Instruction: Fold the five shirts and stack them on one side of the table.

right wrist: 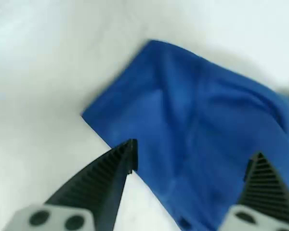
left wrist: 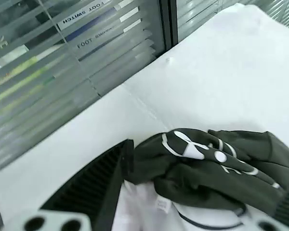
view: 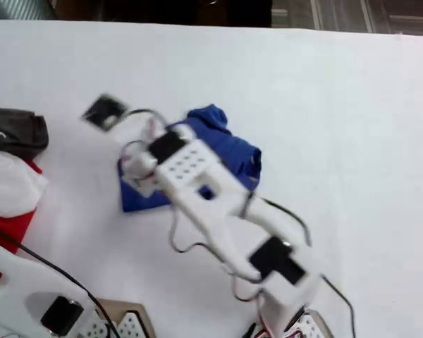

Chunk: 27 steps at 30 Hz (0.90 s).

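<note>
Overhead, a blue shirt point(view: 229, 151) is seen near mid-table under the right arm point(view: 218, 204), a dark shirt point(view: 14, 130) at the left edge. From the left wrist, the left gripper point(left wrist: 212, 163) is shown spread above the dark shirt; from the right wrist, the right gripper point(right wrist: 195, 151) is shown spread, empty, above the blue shirt.

Blue shirt point(view: 231, 149), shirt pile point(view: 10, 184) on table point(view: 338, 98)

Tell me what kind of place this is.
Probably a lab or office robot workbench: a white table, slatted blinds beyond its edge, and a blue shirt beneath the right arm.
</note>
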Available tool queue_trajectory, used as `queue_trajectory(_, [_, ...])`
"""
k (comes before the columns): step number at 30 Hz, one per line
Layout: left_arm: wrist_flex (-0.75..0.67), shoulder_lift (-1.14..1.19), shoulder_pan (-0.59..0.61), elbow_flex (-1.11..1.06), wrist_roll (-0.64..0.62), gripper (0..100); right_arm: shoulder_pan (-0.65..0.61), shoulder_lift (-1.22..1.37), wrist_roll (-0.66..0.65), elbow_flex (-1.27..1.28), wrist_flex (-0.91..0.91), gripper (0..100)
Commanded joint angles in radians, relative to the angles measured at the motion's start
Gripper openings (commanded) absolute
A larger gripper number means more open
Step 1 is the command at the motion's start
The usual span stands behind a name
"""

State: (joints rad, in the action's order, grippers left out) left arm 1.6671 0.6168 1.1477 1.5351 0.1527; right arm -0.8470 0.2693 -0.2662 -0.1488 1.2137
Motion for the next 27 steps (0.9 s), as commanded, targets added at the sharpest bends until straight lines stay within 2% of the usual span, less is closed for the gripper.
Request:
queue_trajectory(1, [0.117,-0.115,-0.049,0.002,-0.046,48,-0.056,0.151,0.006,-0.195,0.007,35.1])
queue_trajectory(11, [0.121,-0.265,-0.061,-0.237,-0.046,48,-0.07,0.591,0.006,-0.634,0.016,35.1])
queue_trajectory(17, [0.12,-0.347,-0.064,-0.417,-0.046,48,-0.062,0.759,0.006,-0.822,0.119,34.4])
queue_trajectory(19, [0.118,-0.361,-0.066,-0.46,-0.046,48,-0.062,0.799,0.006,-0.882,0.159,28.3])
queue_trajectory(22, [0.118,-0.367,-0.068,-0.493,-0.046,48,-0.042,0.834,0.006,-0.961,0.205,4.5])
queue_trajectory(23, [0.118,-0.367,-0.068,-0.499,-0.046,48,-0.03,0.842,0.006,-0.987,0.213,0.0])
queue_trajectory(24, [0.118,-0.364,-0.068,-0.499,-0.046,48,-0.012,0.843,0.006,-1.014,0.231,4.6])
queue_trajectory(27, [0.118,-0.361,-0.069,-0.506,-0.046,48,0.05,0.828,0.006,-1.119,0.291,1.8])
